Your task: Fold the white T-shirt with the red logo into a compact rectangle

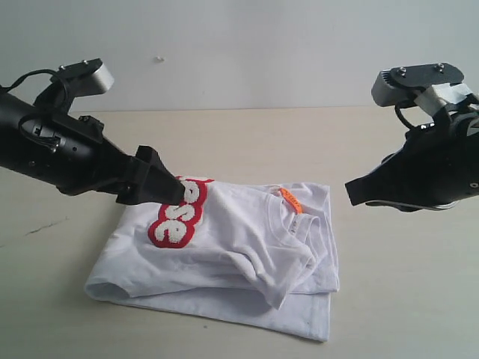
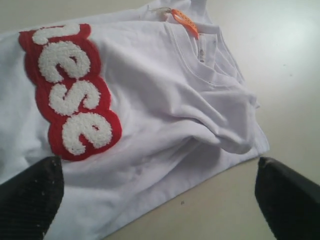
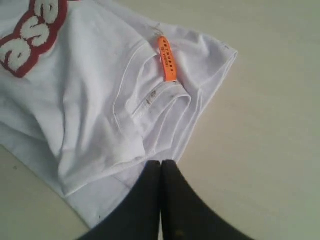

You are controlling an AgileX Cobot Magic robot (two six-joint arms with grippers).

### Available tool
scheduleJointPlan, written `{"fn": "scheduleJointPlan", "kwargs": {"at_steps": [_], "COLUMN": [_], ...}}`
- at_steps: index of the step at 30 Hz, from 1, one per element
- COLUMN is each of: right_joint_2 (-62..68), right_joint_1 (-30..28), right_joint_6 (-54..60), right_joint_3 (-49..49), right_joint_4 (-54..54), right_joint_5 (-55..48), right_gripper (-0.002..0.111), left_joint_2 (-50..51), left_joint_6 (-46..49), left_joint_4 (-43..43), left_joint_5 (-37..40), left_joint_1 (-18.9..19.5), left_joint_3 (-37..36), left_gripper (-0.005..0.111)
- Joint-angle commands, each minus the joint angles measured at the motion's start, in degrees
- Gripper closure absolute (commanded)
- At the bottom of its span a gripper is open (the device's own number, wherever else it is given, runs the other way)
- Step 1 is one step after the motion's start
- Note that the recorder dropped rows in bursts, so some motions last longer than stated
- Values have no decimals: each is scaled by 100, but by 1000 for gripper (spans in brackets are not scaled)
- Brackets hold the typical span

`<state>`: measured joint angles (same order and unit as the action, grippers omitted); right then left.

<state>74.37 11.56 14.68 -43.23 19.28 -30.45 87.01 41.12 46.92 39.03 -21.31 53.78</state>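
Left gripper [image 1: 168, 188]: jaws wide apart, nothing between them. In the exterior view it sits at the upper-left edge of the white T-shirt [image 1: 247, 250], right at the top end of the red logo [image 1: 178, 217]. It isn't touching the cloth. In the left wrist view both fingers [image 2: 30, 200] frame the shirt's near edge, logo towards the left finger.

Right gripper [image 1: 353, 191]: fingers pressed together, empty. In the exterior view it's mid-right, just off the shirt's upper-right corner over bare table [image 1: 404, 299]. In the right wrist view the tips sit at the shirt's edge, just beside the collar [image 3: 150, 107] and orange neck tag [image 3: 167, 59].

Shirt: centre of the exterior frame, partly folded into a rough rectangle. Loose layers bunch on top, centre to lower right, and the bottom layer sticks out along the lower edge. Not compact yet, my read. Long axis runs roughly left-right, dipping to lower left. The logo band runs steeply, upper right to lower left, with only "ese" showing. The rest is hidden behind the left gripper, or folded under.

Key relation: the shirt lies lower-right of the left gripper and lower-left of the right one. Left is nearer and ready to pinch. Right would need to spread its fingers first. The next fold likely goes across the long axis.
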Motion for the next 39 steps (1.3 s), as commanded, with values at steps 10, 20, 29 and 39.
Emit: {"fn": "scheduleJointPlan", "kwargs": {"at_steps": [10,20,29,39], "right_joint_2": [479,2082,3102,3860], "right_joint_1": [-31,-31,-31,-31], "right_joint_6": [71,1602,2314,2314], "right_joint_3": [17,-1,-340,-1120], "right_joint_4": [324,1954,2533,2533], "right_joint_5": [543,1045,1423,1693], "right_gripper": [108,108,108,108], "left_joint_2": [85,947,1919,2303], "left_joint_6": [8,169,303,381], "left_joint_4": [-173,-173,-173,239], "left_joint_5": [173,-426,-965,-1412], "left_joint_1": [12,12,12,12], "left_joint_3": [-11,-11,-11,-11], "left_gripper": [56,103,107,107]}}
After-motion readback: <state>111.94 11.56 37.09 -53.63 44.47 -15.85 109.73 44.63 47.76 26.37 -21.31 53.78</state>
